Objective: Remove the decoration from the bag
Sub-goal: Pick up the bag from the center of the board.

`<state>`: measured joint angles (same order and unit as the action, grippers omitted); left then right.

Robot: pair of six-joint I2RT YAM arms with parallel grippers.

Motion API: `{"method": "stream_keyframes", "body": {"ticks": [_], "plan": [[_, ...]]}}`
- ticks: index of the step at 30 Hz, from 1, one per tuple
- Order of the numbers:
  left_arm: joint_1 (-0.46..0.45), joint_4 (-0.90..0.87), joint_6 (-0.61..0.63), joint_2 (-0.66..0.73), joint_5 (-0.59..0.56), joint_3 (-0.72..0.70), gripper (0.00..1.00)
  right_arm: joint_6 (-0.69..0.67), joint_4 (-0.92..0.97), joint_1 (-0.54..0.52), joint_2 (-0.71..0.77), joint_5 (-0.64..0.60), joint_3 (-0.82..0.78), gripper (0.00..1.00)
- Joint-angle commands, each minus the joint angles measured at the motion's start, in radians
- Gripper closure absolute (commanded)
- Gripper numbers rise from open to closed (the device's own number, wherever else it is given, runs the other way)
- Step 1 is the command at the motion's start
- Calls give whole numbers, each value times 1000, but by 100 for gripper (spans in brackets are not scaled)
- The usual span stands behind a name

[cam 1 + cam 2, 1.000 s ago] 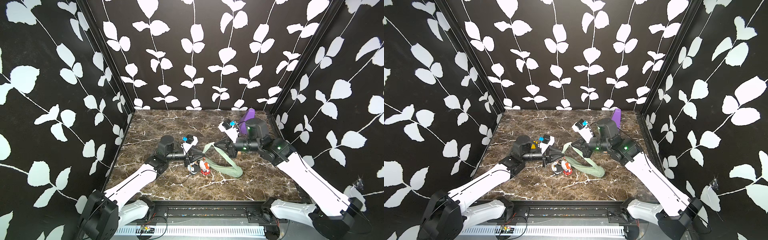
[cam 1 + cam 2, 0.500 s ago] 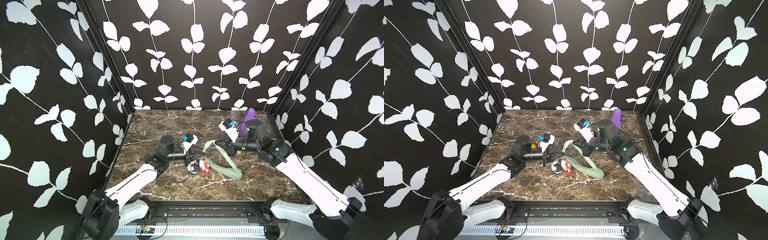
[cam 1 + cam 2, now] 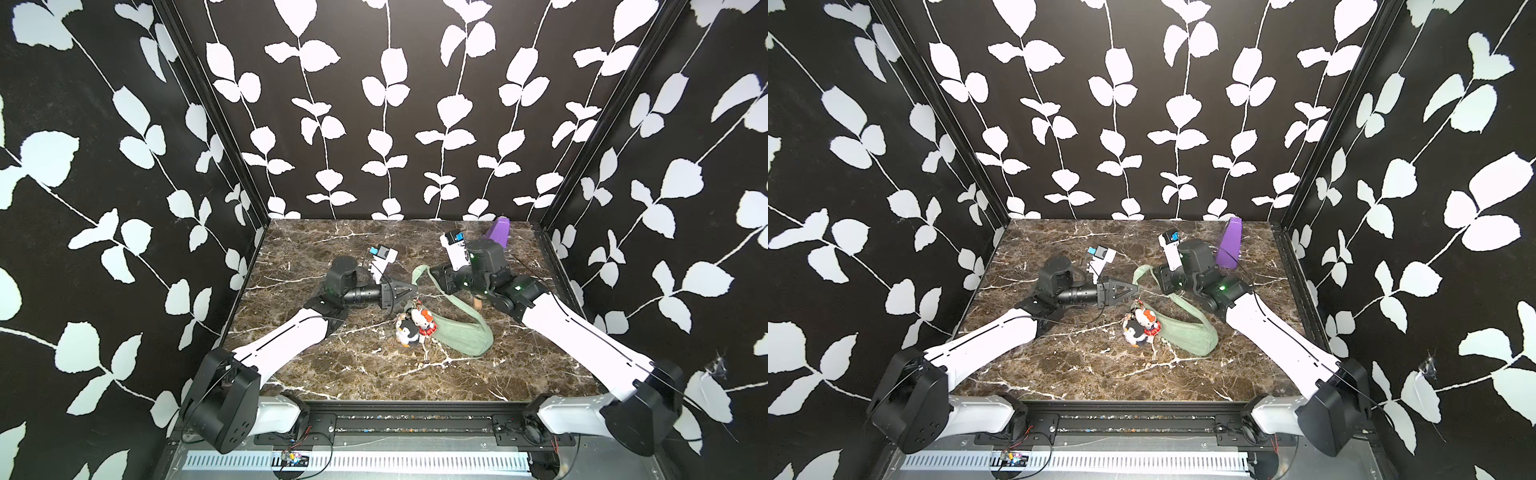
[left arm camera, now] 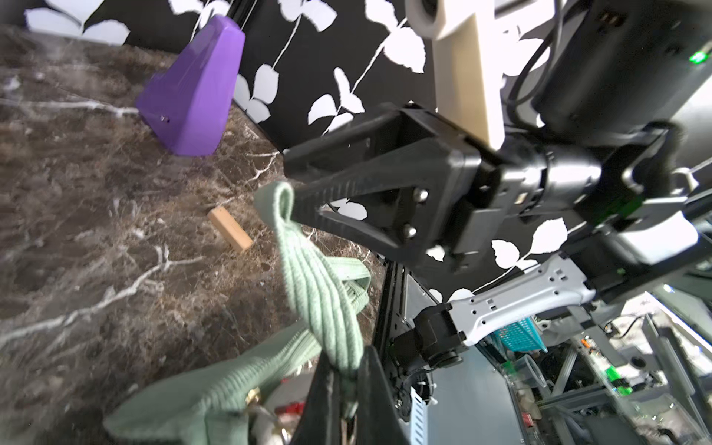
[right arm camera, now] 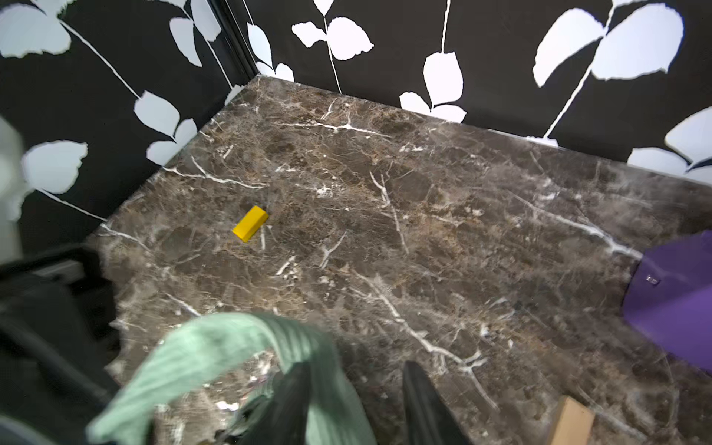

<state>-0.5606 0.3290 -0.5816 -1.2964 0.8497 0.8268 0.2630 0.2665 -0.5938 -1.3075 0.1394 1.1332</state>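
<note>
The sage-green bag lies on the marble, and its strap loops up toward the back. The decoration, a white cat charm and a penguin charm, hangs at the bag's left end. My left gripper is shut on the strap just above the charms. My right gripper stands open, with the strap draped over one finger.
A purple plastic wedge stands at the back right. A small wooden block lies under the right arm. A yellow block lies on the marble behind the left arm.
My right gripper's jaws have opened off the strap. My left gripper has closed on the strap and now holds it.
</note>
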Motion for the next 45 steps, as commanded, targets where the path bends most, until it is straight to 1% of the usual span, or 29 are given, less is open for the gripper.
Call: {"method": "stream_keyframes", "body": {"ticks": [1,3,5,7,9,12,13,16,18,22,24,26,29,32,33,37,40,45], "plan": [[-2,-148,70,78,-35,57,100,63,-230,60,50,180,-98,50],[-2,-150,83,85,-27,63,100,65,-341,87,73,322,-163,48],[-2,-158,106,79,-5,77,100,58,-413,109,80,425,-213,48],[-2,-206,158,69,28,105,100,29,-426,119,81,514,-234,48],[-2,-245,200,57,47,131,100,-7,-405,123,88,573,-244,48],[-2,-306,259,47,74,169,100,-41,-440,126,125,671,-283,49],[-2,-320,270,41,77,181,100,-45,-452,127,143,668,-299,50],[-2,-366,288,28,78,219,100,-74,-414,134,198,590,-320,50],[-2,-368,289,31,77,229,100,-97,-374,147,228,582,-322,47],[-1,-409,293,41,26,249,100,-114,-365,165,332,531,-360,45],[0,-427,293,42,15,261,100,-130,-351,164,370,556,-364,42],[1,-415,291,45,31,261,100,-135,-345,164,384,647,-356,42],[1,-399,297,45,72,260,100,-100,-398,164,360,768,-357,46],[1,-399,310,33,125,275,100,-50,-485,149,310,859,-359,48],[2,-398,316,29,147,280,100,-42,-501,137,291,873,-357,49],[-1,-398,330,26,197,295,100,-69,-518,93,224,864,-343,52],[-3,-402,349,36,235,296,100,-53,-594,79,184,860,-356,49],[-5,-409,396,60,282,280,100,-88,-608,65,146,871,-371,43]]}}
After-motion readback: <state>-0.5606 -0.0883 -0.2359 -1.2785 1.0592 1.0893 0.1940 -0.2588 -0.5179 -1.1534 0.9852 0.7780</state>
